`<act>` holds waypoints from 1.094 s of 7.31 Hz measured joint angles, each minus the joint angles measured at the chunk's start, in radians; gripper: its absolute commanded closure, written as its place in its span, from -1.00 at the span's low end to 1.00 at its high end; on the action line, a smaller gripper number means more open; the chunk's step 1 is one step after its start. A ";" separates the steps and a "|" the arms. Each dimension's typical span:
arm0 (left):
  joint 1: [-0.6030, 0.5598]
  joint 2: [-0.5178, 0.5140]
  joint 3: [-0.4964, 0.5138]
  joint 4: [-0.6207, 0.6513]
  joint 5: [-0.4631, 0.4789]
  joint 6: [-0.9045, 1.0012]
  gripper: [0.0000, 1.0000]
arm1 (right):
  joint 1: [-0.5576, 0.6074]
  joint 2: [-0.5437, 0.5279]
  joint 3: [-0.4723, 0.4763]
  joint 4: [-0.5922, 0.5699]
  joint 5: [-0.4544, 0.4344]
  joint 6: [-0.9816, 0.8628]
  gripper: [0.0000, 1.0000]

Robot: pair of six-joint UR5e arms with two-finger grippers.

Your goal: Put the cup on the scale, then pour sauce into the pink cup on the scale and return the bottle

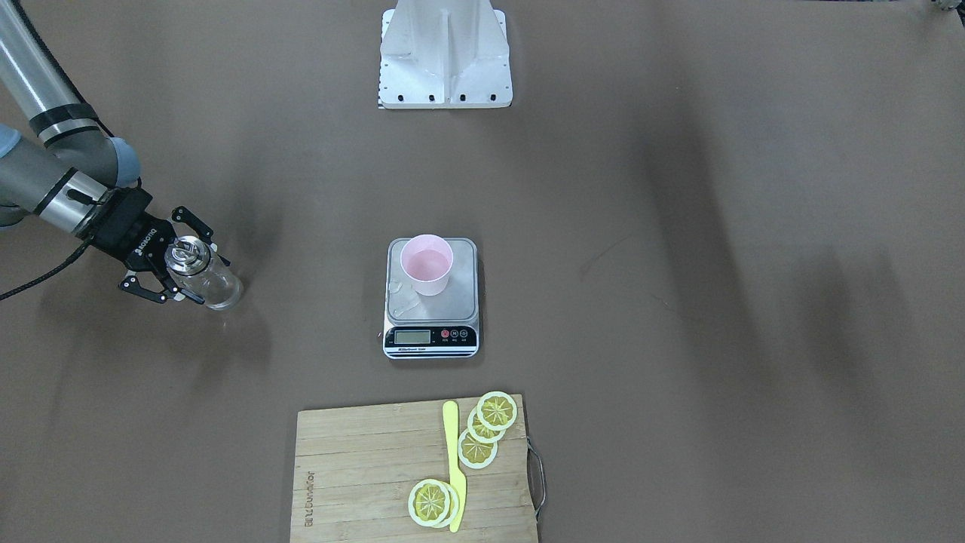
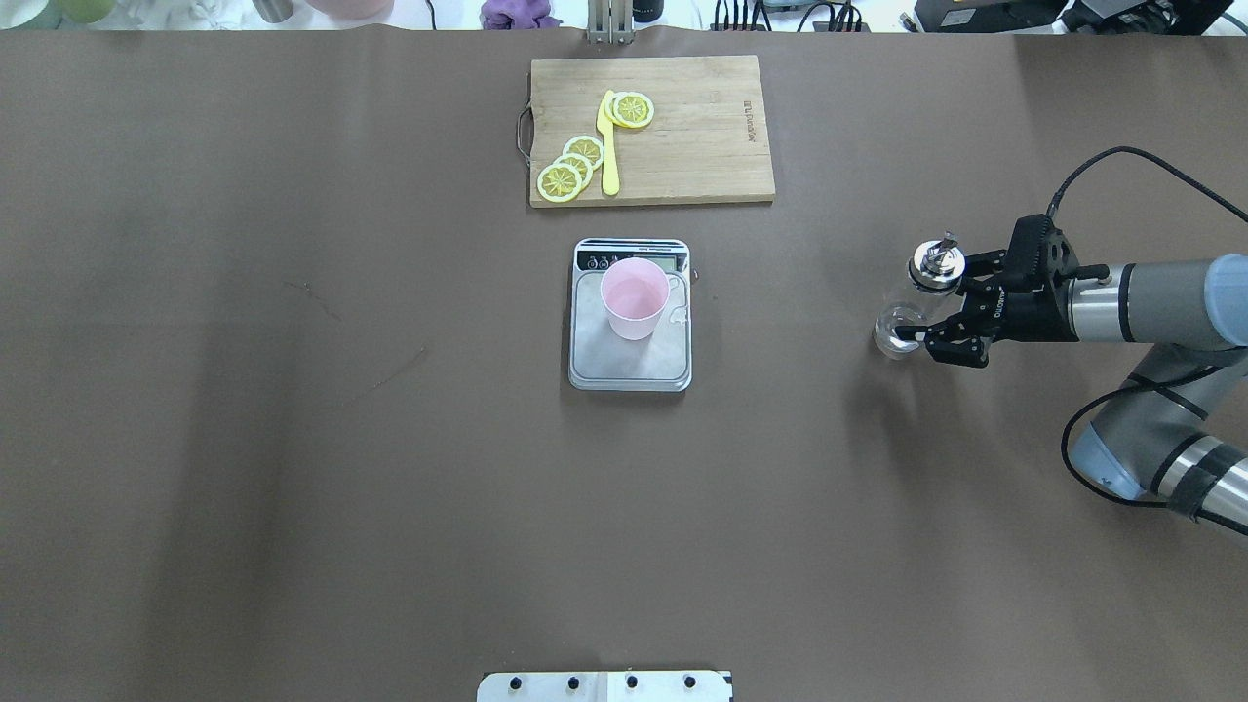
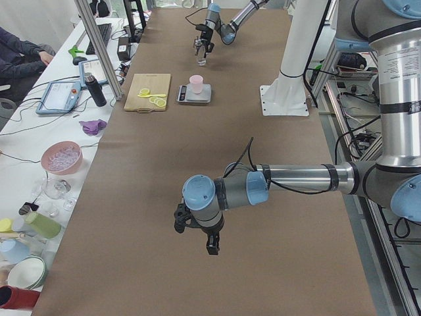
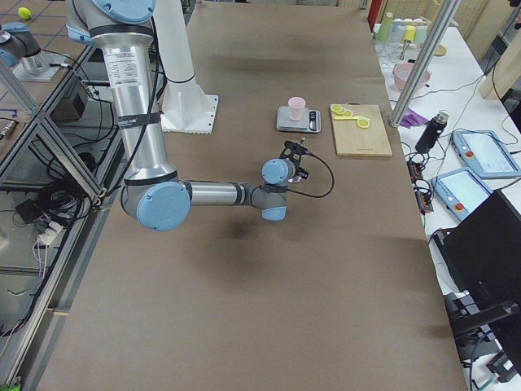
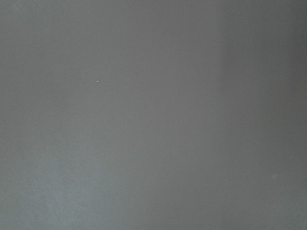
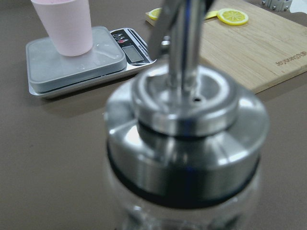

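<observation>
Since the bottle [image 1: 211,280] stands upright between the fingers of the right claw [image 2: 926,310], which looks clenched on the glass below the shiny cap, nothing can dribble out. It sits low, at or just above the surface [image 2: 292,487] (I can't tell which), so I'd judge this is the return, with only the letting go left. Well out beyond the claw's fingertips, the pink cup [image 2: 635,297] stands on the scale [image 2: 629,370], near the middle of its plate, with wet patches on the steel beside it. The left claw [image 3: 195,237] hangs far off, out of the way; it is open.
</observation>
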 measured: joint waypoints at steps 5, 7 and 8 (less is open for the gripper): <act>0.000 0.000 -0.002 0.000 0.000 0.000 -0.97 | 0.000 -0.003 0.000 0.000 0.001 0.018 -1.00; 0.000 0.000 -0.002 0.000 0.000 0.000 -0.97 | 0.003 -0.009 0.000 0.001 0.007 0.019 -1.00; 0.000 0.000 -0.003 0.000 0.000 0.000 -0.97 | 0.005 -0.016 0.003 0.001 0.011 0.019 -1.00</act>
